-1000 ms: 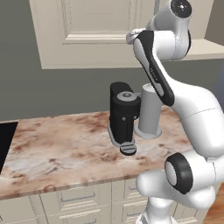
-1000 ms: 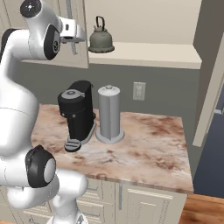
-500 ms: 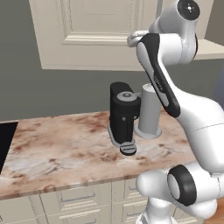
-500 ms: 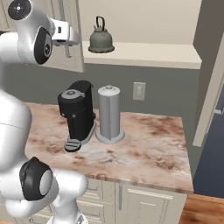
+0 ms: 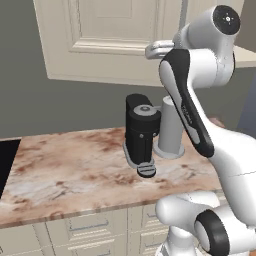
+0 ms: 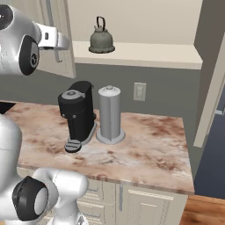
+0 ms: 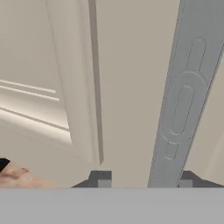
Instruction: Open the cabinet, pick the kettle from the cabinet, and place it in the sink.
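The cabinet's left door (image 6: 67, 22) stands swung partly open, and its raised-panel front (image 5: 110, 40) faces the left base camera. My gripper (image 7: 143, 179) is open around the door's long silver bar handle (image 7: 179, 105), which runs up between the two fingertips (image 7: 100, 178), closer to the right one. The small grey-green kettle (image 6: 101, 39) stands upright on the open cabinet shelf (image 6: 149, 52), to the right of my hand and apart from it. The sink is out of view.
On the marble counter (image 6: 145, 145) under the cabinet stand a black coffee machine (image 6: 78, 112) and a tall grey cylinder (image 6: 110, 115). The cabinet's right door (image 6: 213, 88) hangs open at the right. A black cooktop edge (image 5: 6, 162) lies at the counter's left.
My hand has drawn back and to the left with the handle, and the left door has swung further open. The kettle has stayed put.
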### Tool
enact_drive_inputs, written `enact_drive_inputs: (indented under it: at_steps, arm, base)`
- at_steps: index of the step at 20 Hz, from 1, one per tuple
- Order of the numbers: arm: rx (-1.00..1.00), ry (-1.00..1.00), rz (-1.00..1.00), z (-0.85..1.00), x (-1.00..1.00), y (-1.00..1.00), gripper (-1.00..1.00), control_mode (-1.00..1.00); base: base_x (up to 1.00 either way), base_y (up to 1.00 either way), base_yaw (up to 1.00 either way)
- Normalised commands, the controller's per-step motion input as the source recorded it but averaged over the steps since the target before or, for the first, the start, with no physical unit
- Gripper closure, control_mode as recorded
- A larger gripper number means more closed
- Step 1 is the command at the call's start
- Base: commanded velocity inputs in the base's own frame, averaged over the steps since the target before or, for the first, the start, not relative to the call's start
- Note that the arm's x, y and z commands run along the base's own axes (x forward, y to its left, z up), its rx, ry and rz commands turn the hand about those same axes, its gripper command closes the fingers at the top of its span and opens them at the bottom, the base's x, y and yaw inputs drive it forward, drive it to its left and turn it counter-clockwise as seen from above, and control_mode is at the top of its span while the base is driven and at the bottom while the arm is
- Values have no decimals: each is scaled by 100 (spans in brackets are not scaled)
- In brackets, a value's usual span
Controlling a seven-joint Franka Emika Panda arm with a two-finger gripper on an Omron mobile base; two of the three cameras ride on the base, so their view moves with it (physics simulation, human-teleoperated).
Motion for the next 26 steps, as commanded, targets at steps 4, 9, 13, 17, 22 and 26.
enact_drive_inputs:
  at_steps: [4, 9, 13, 17, 22, 26]
  arm:
    - [2, -5, 0, -35, -42, 100, 100, -100]
    - [1, -4, 0, -34, -40, 100, 100, -100]
    - [1, -2, 0, -35, -35, 100, 100, -100]
    - [2, -1, 0, -36, -29, 100, 100, -100]
    - [2, 0, 0, -38, -22, 95, -100, -100]
    - [1, -2, -1, -28, -30, 32, -100, -100]
  base:
    - [0, 0, 0]
    - [0, 0, 0]
    - [0, 0, 0]
    - [0, 0, 0]
    - [0, 0, 0]
    - [0, 0, 0]
